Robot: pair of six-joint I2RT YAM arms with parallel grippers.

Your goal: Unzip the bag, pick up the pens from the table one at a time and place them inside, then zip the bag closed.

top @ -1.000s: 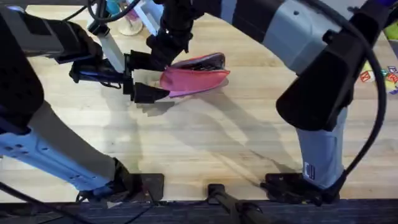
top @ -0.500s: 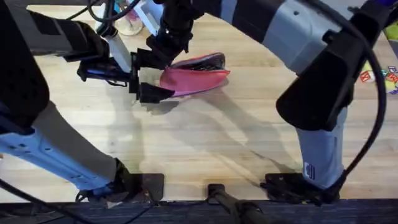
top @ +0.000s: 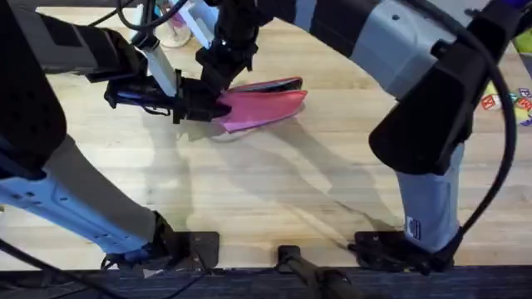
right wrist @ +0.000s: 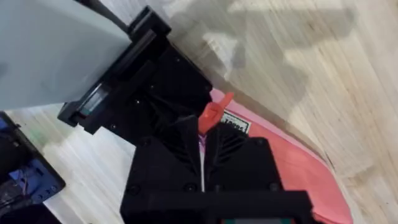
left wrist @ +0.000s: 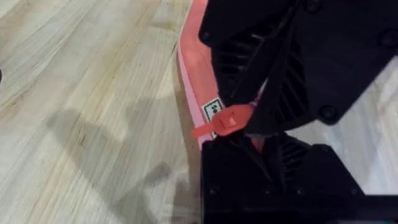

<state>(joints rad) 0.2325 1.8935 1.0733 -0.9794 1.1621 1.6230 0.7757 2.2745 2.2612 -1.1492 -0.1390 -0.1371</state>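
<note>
The pink-red bag [top: 264, 105] lies on the table [top: 274, 191] toward its far side. My left gripper [top: 204, 106] is shut on the bag's left end, and pink fabric shows between its black fingers [left wrist: 236, 180]. My right gripper [top: 218, 79] comes down from above onto the same end. It is shut on the red zipper pull [right wrist: 211, 115], which sticks out next to a small label on the bag [left wrist: 189, 68]. The bag's top edge shows a dark slit. The pens are out of view.
A clear jar [top: 174, 33] with sticks stands at the far edge behind the left arm. Coloured items [top: 519, 104] lie at the right edge. Both arms crowd the bag's left end, and bare wood runs from the bag to the near edge.
My left gripper moved right and shut on the bag's left end; a second ago it was open beside it. The bag's opening looks flatter. The right gripper stayed at that end.
</note>
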